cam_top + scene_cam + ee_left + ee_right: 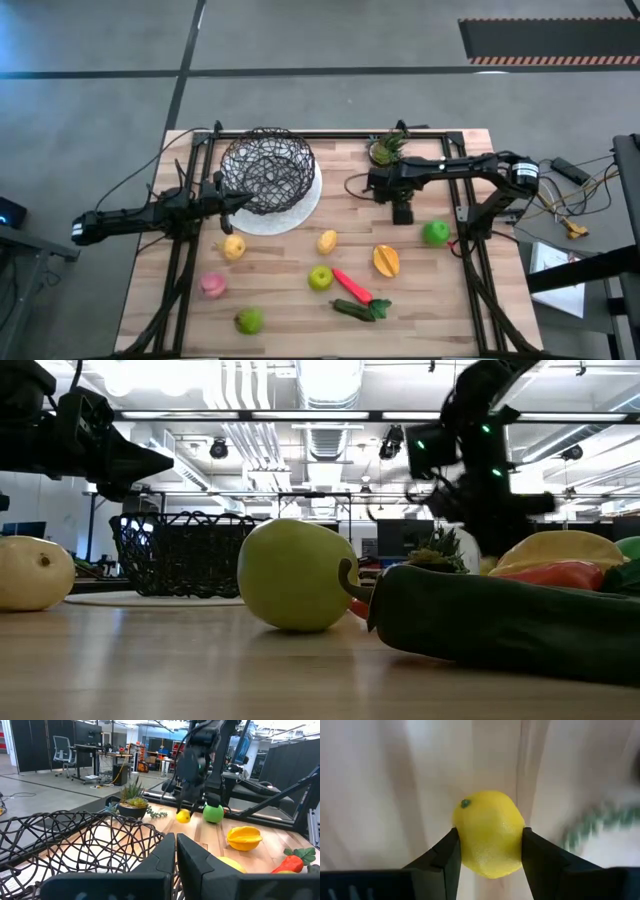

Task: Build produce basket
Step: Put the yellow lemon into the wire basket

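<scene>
Produce lies scattered over the wooden surface: a lemon near the middle, another lemon just in front of the white plate, a green apple, a red pepper, a dark cucumber, a star fruit, a pink peach, a lime near the front edge and a green apple toward the right. Standing on the plate at the back left is the basket, with no fruit visible inside. Right tool is clamped on a yellow lemon, one finger on each side, near the potted plant. Left tool is clenched with nothing between its fingers, hovering at the basket's left rim
</scene>
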`<state>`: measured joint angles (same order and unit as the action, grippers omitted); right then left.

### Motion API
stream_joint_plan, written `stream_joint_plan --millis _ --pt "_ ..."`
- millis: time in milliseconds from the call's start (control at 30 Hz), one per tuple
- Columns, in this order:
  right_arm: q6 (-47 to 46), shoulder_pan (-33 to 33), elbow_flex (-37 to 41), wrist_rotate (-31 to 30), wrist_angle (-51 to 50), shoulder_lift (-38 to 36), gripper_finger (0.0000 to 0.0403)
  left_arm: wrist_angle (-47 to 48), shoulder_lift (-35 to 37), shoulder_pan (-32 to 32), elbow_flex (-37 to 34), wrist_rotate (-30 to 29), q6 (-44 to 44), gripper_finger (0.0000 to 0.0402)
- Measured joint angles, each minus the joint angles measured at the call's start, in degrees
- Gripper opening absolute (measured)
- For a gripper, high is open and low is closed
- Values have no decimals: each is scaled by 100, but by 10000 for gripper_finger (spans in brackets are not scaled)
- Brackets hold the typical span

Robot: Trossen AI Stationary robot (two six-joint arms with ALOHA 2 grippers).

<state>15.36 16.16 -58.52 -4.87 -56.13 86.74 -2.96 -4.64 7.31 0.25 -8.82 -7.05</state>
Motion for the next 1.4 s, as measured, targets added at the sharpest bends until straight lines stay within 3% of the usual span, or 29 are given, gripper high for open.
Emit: stream_joint_plan --millis 200,367,467,567,700,933,1133,1400 --pt "102 0 -688 1066 1632 0 157 1 1 -1 0 0 -1 0" --pt "141 -1 -1042 2198 3925 4 157 2 0 0 0 0 0 0" --pt "-67 -4 -1095 2326 5493 76 157 0 1 -1 0 0 -1 0" --pt "-358 74 -1526 2300 6157 456 156 0 0 -2 0 0 0 0" --pt "-413 150 -2853 2267 5563 1460 154 2 0 0 0 0 0 0" --pt "59 296 -5748 1763 2926 3482 152 0 0 -2 0 -2 0 0" --pt "17 445 -7601 1677 1489 4961 158 2 0 0 0 0 0 0" --pt "-59 530 -7295 1665 1696 5186 173 3 -17 0 0 -11 0 0"
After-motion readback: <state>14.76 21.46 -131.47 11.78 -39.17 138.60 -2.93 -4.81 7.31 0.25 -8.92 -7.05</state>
